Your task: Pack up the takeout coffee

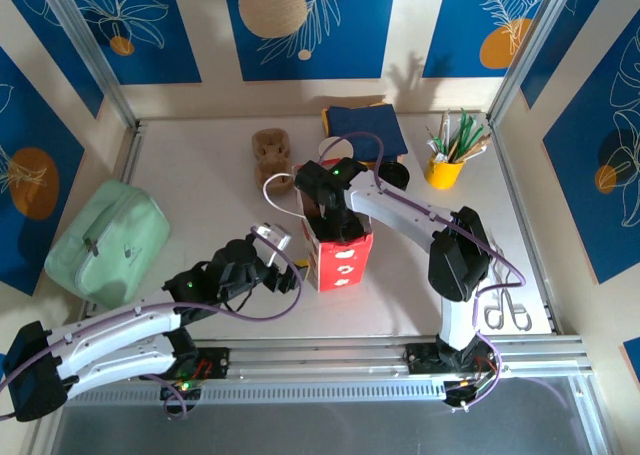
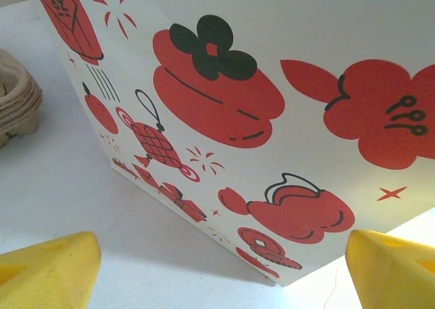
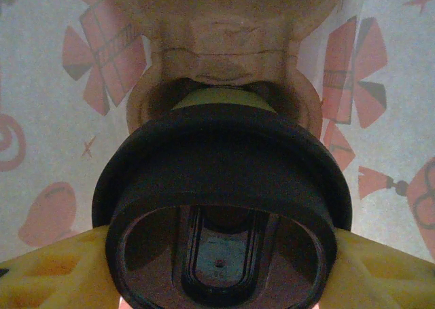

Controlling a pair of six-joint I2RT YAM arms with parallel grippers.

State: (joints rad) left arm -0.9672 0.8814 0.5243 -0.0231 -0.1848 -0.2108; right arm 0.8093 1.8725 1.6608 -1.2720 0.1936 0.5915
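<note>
The takeout coffee [image 3: 221, 166] shows its black lid from above, with a sliver of lime-green side behind it. My right gripper [image 3: 217, 271] is shut on it, a yellow finger [image 3: 47, 271] pressed to each side of the lid. It stands inside the red-and-white paper bag [image 1: 342, 260], in a brown cardboard cup carrier [image 3: 224, 37] on the bag's bottom. In the top view the right gripper [image 1: 335, 215] reaches down into the bag's mouth. My left gripper [image 2: 221, 275] stands open just left of the bag [image 2: 272, 105], well above the table, gripping nothing.
A mint-green pouch [image 1: 108, 237] lies at the left. At the back are stacked cardboard carriers [image 1: 271, 151], a blue folded cloth [image 1: 365, 127], a loose black lid [image 1: 395, 173] and a yellow pot of utensils [image 1: 445, 165]. Scissors [image 1: 505, 313] lie near the right base.
</note>
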